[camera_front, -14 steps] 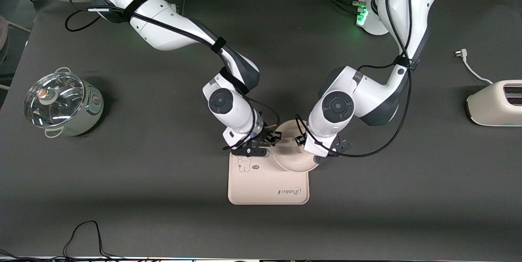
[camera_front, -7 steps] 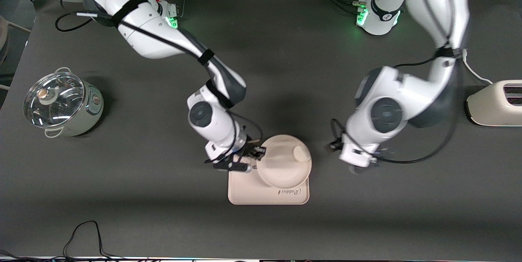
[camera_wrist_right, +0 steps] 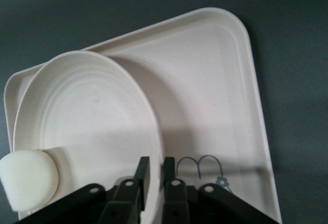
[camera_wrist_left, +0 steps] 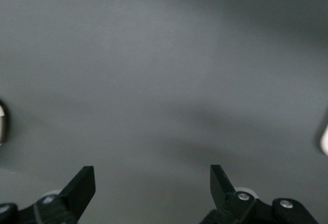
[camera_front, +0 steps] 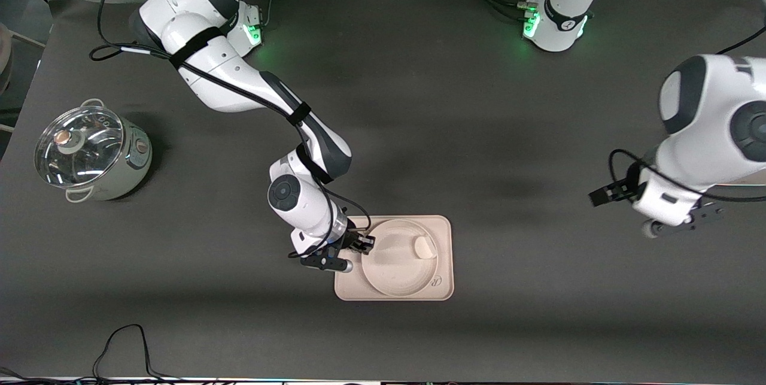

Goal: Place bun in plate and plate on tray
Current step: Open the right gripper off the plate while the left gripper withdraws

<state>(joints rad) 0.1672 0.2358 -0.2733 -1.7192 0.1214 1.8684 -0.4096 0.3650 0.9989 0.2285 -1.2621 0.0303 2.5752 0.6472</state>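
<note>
The big dark table [camera_front: 479,133] filled most of the front view. A pot [camera_front: 90,154] with a glass lid sat at the middle left edge of the frame.

The tray [camera_front: 440,286] lay at the lower middle of the front view. The plate [camera_front: 389,274] sat on the tray and covered most of it. The bun [camera_front: 425,247] lay in the plate, near the plate's rim on the side toward the left arm's end of the table. So both jobs looked done: the bun was in the plate and the plate was on the tray. I think the only thing left was for the right gripper to let go and lift away.

The right gripper [camera_front: 363,243] was at the plate's rim, on the side toward the right arm's end of the table. In the right wrist view its fingers [camera_wrist_right: 142,168] were pinched close together on the rim of the plate [camera_wrist_right: 87,121], with only a thin gap between them. It looked like it was gripping the plate. In that view the bun [camera_wrist_right: 28,177] sat at the lower left of the frame, and the tray [camera_wrist_right: 215,106] showed under the plate.

The left gripper [camera_front: 604,193] hung over bare table at the middle right of the front view, well apart from the tray. In the left wrist view its fingers [camera_wrist_left: 82,185] were spread wide and held nothing. That arm was moving up and away toward its own end of the table.
</note>
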